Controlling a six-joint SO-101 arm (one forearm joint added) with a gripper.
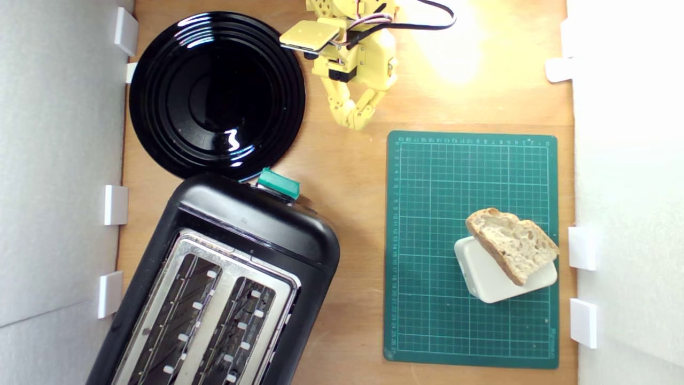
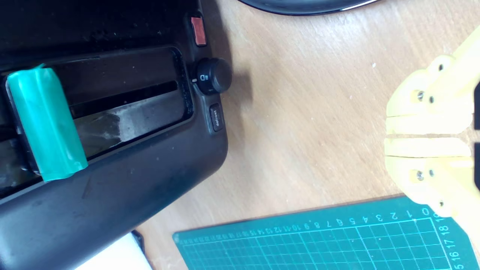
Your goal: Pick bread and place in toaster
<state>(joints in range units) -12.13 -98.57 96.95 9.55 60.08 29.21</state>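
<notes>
The yellow gripper (image 1: 357, 122) hangs over bare wood beyond the green cutting mat's (image 1: 427, 321) far edge, its fingers pressed together on nothing. On that mat, the bread (image 1: 513, 243), pale and holey with a brown crust, leans on a cream box (image 1: 494, 280). The black toaster (image 1: 256, 224) sits well apart from the mat.

free: bare wood between toaster (image 1: 224, 278) and mat (image 1: 470, 248) | obstacle: plate (image 1: 216, 93) beside toaster
</notes>
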